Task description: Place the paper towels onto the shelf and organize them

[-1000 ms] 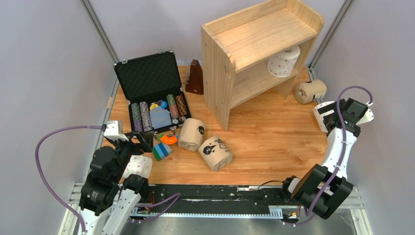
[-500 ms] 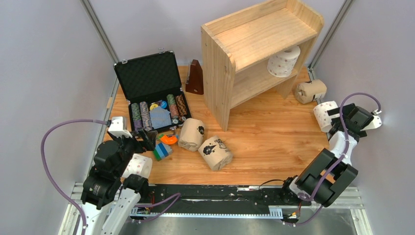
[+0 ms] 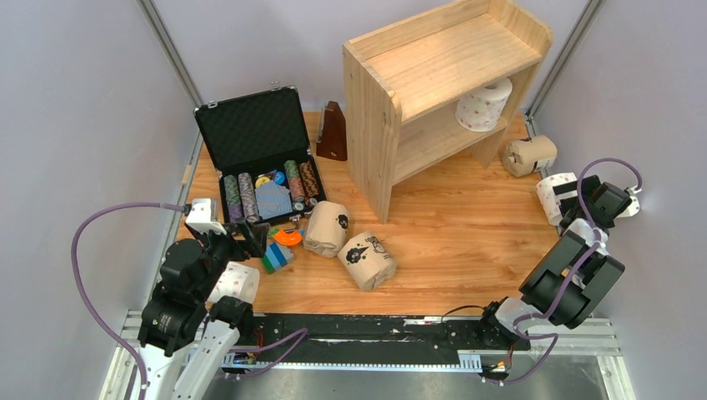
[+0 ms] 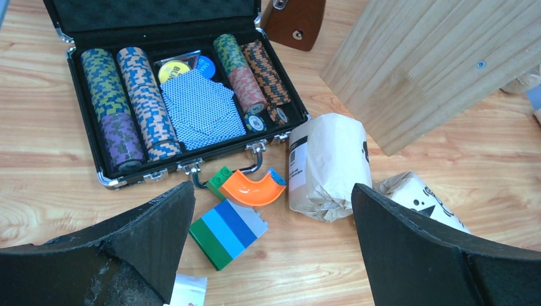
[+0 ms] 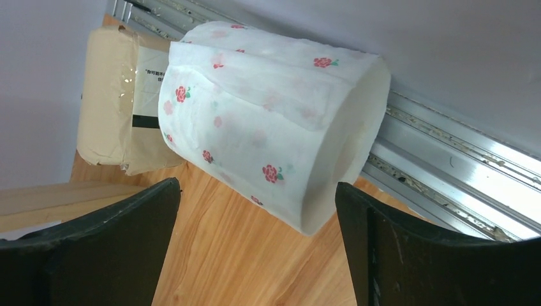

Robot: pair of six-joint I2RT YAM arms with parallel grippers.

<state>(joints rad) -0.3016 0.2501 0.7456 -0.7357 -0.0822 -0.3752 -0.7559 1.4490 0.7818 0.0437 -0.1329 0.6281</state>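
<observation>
The pine shelf (image 3: 433,75) stands at the back with one white roll (image 3: 482,104) on its lower tier. A kraft roll (image 3: 528,155) lies by its right foot. My right gripper (image 3: 575,200) is open, its jaws over a rose-dotted white roll (image 5: 274,121) without touching it; the kraft roll (image 5: 118,102) lies behind. Two kraft rolls (image 3: 326,228) (image 3: 367,260) lie mid-table. My left gripper (image 3: 254,237) is open and empty, above the toy blocks, left of the nearer kraft roll (image 4: 328,167). Another white roll (image 3: 238,282) lies by the left arm.
An open black case (image 3: 258,158) with poker chips and cards sits at the left. A brown metronome (image 3: 332,133) stands beside the shelf. Striped blocks (image 4: 226,233) and an orange curved piece (image 4: 252,190) lie in front of the case. A metal rail (image 5: 446,166) runs behind the right roll.
My right wrist has come down over the white roll, and its elbow has shifted right. My left gripper has hardly moved.
</observation>
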